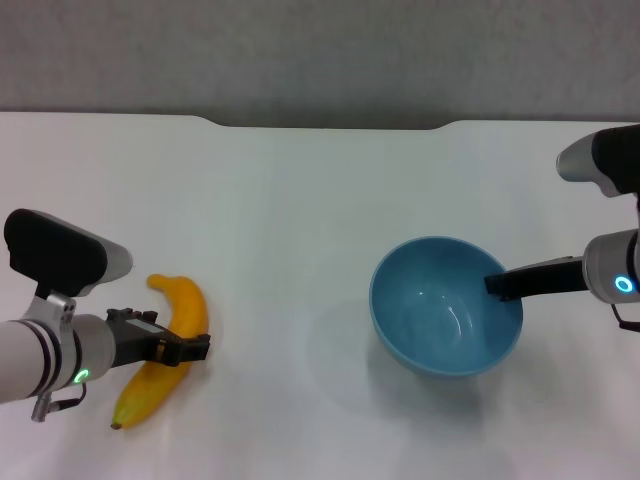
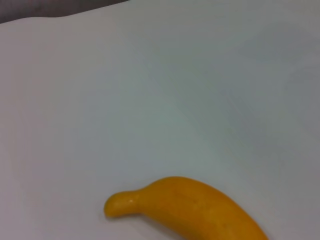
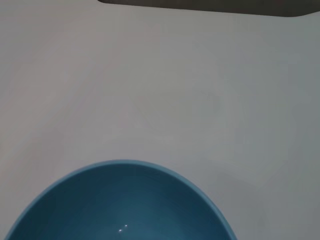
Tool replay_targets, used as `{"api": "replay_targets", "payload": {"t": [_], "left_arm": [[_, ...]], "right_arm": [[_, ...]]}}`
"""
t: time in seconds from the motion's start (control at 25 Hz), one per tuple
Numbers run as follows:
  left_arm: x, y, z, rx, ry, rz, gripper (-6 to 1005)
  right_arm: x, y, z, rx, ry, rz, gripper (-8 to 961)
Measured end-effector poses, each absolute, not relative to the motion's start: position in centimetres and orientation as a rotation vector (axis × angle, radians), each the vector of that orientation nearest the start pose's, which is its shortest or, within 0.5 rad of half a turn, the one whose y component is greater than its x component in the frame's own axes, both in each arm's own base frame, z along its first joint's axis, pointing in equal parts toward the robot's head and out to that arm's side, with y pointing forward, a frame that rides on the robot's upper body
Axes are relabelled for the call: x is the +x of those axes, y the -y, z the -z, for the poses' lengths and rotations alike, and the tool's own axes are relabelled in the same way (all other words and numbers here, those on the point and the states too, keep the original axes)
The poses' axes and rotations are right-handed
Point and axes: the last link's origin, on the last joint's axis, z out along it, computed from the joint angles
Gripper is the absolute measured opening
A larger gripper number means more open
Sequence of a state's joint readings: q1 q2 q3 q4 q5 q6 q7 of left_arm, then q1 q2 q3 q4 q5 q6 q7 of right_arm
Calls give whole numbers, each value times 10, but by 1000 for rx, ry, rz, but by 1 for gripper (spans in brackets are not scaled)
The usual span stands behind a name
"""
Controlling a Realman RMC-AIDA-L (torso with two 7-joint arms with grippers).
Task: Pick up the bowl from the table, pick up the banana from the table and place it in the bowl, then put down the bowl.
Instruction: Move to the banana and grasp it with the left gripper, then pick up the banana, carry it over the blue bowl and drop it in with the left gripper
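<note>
Right claw (image 1: 497,284) grips the near-right rim of the bowl (image 1: 440,310), one finger inside, bowl tilted and raised above the counter (image 1: 300,200). Left claw (image 1: 190,348) closes across the middle of the banana (image 1: 170,350), which lies on the counter at left.

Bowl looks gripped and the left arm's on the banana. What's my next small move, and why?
Probably close the left gripper on the banana and lift: it sits at the banana's middle, which still lies on the table, while the right gripper holds the bowl at its rim.
</note>
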State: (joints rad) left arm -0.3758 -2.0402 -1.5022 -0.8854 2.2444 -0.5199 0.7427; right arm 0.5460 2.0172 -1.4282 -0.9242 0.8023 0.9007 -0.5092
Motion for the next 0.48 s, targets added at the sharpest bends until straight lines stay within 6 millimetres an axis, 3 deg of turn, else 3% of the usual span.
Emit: {"api": "replay_targets", "payload": {"t": [0.48], "left_arm": [[-304,-363,51,-2192,967,-64,691]], "right_arm": [[261,-394,23,-2223,-1247,42,54]]}}
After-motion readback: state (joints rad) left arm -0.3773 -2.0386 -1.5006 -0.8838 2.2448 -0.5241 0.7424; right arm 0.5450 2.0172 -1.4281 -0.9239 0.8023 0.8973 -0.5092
